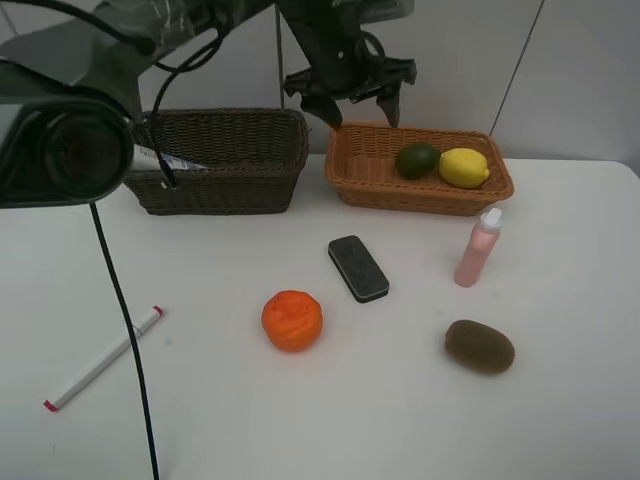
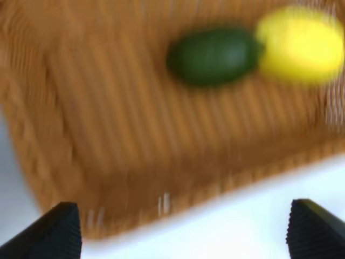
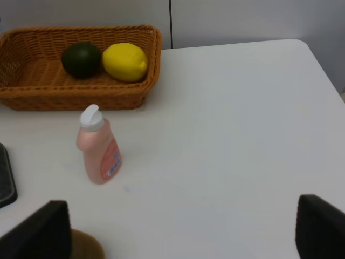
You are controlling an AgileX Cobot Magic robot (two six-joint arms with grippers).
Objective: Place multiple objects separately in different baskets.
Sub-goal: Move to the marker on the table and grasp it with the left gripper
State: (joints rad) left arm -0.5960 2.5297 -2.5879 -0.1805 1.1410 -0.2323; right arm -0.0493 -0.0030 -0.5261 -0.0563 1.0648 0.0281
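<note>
- Left jaws, released above the tan basket [image 1: 420, 197], may clip its rim.
- Right jaws, also released, could topple the upright pink bottle [image 3: 99, 154].

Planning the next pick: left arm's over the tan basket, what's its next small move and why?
Probably draw the left gripper back toward the orange: its jaws are open and empty over the tan basket, lime and lemon already inside.
</note>
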